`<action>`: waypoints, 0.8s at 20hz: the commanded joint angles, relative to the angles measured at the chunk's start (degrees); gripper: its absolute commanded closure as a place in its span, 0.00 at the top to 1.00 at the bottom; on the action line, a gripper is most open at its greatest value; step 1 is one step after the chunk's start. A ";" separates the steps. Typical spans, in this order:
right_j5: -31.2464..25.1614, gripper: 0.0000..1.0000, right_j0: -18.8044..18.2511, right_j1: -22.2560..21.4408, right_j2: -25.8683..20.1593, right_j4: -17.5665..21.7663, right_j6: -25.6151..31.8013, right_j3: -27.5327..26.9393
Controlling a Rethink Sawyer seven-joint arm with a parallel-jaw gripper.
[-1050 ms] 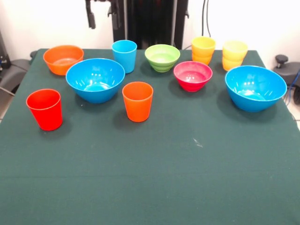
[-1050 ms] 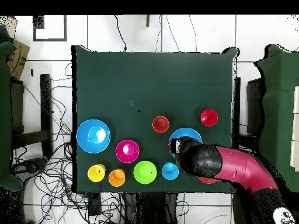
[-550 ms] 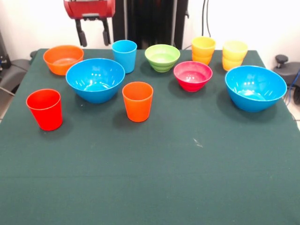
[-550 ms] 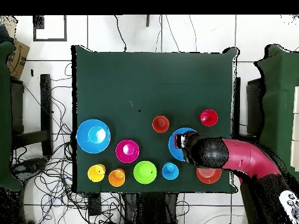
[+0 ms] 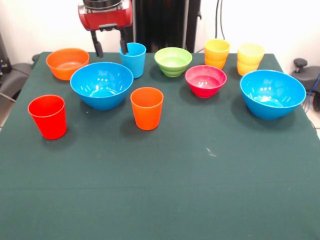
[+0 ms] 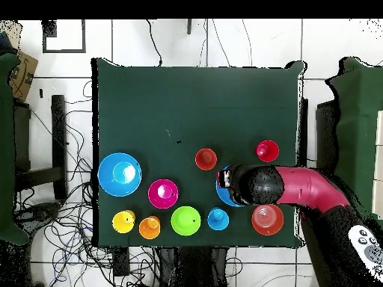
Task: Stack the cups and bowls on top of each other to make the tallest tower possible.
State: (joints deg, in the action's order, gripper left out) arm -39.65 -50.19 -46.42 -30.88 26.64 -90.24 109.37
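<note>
Lower now, the gripper [image 5: 108, 48] hangs open and empty above the blue bowl [image 5: 102, 84]; one finger risks clipping the light blue cup [image 5: 133, 59].

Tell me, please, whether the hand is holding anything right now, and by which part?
Nothing is held. The hand hangs open above the blue bowl, beside the light blue cup, touching neither as far as the views show.

Below the gripper [image 5: 109, 47], the blue bowl [image 5: 102, 84] and light blue cup [image 5: 133, 59] just beside it look like smooth, glossy plastic. Matt green cloth covers the desk [image 5: 200, 175].
</note>
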 commanded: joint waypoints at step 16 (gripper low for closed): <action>-1.40 1.00 5.93 2.82 -3.75 7.67 5.60 0.00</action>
State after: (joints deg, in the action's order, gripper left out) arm -41.01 -47.10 -45.01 -33.34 29.18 -90.24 109.32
